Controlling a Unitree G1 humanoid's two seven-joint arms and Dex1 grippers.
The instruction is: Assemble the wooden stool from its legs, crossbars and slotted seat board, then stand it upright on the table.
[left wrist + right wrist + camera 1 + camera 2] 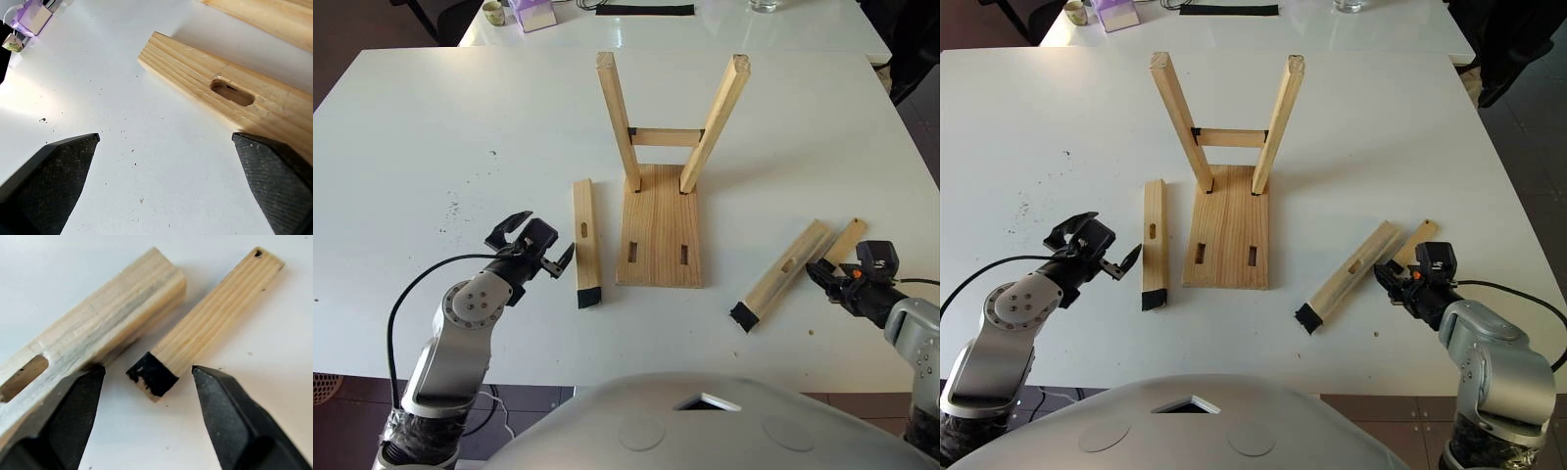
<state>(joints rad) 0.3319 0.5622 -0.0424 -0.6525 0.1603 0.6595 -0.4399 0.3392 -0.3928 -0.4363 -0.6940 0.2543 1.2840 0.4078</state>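
Note:
The slotted seat board [658, 235] lies flat mid-table. Two legs [618, 119] stand slanted in its far slots, joined by a crossbar [666, 137]. A loose slotted leg [585, 240] with a black end lies just left of the board. My left gripper [530, 245] is open beside it, its fingers [54, 181] apart over bare table next to that leg [234, 93]. At the right lie another loose leg [783, 272] and a thin crossbar [847, 240]. My right gripper [147, 369] is open, straddling the crossbar's [215, 313] black-tipped end, beside the leg [98, 318].
The white table's [431, 147] near edge runs just below both grippers. A second table behind holds a purple box [533, 14], a cup [493, 12] and a black strip [644, 10]. Small dark specks [455, 208] dot the left side.

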